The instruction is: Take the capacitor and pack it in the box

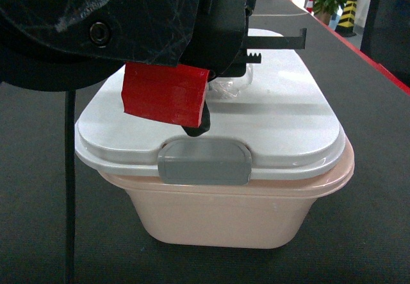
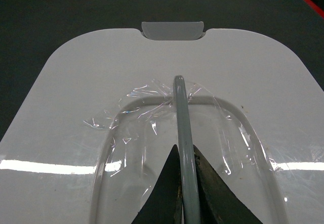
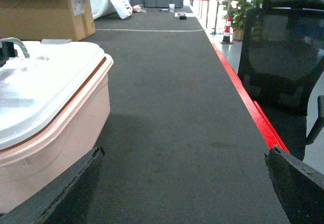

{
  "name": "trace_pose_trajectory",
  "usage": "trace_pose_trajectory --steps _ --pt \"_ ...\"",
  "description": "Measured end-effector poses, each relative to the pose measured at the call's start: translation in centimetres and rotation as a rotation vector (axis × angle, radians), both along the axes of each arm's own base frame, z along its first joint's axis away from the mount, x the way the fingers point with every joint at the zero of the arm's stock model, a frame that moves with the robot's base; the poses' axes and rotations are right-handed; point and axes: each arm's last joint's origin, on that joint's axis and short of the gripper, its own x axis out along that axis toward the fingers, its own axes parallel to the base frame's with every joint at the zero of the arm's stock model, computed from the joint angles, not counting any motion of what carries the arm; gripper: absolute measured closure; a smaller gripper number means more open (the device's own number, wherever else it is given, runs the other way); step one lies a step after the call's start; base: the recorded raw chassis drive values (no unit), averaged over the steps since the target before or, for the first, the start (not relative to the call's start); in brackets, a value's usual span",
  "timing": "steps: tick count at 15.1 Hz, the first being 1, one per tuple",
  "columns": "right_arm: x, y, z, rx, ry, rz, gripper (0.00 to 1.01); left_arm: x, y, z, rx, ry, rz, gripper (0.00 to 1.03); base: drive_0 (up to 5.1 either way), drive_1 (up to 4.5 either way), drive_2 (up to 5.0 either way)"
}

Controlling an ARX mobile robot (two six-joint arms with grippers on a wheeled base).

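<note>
My left claw [image 2: 185,183] is pinched tight on the thin grey handle [image 2: 180,113] of the white lid [image 2: 76,113]. The bar runs right between the two dark fingers. Crinkly clear plastic [image 2: 147,118] lies on the lid around the handle. The lid sits on the pink box [image 1: 224,217], and the box stands on the dark table [image 3: 172,107]. My right claw [image 3: 185,188] is wide open beside the box, holding nothing. I see no capacitor.
</note>
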Motion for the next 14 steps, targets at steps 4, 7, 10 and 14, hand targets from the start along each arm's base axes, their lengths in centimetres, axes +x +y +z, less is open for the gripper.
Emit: trace_pose_trajectory --steps 4,7,10,14 --pt "0.0 0.0 0.0 0.000 0.000 0.000 0.03 -0.2 -0.1 -0.2 -0.004 -0.003 -0.009 1.01 0.0 0.00 0.0" --pt "0.0 0.0 0.0 0.000 0.000 0.000 0.03 -0.4 -0.4 -0.2 -0.004 -0.003 -0.017 1.01 0.0 0.00 0.0" --pt "0.0 0.0 0.0 0.000 0.000 0.000 0.03 -0.9 -1.1 -0.2 -0.006 -0.003 -0.044 1.01 0.0 0.00 0.0" --pt "0.0 0.0 0.0 0.000 0.000 0.000 0.03 -1.1 -1.3 0.0 -0.021 -0.026 -0.042 0.68 0.0 0.00 0.0"
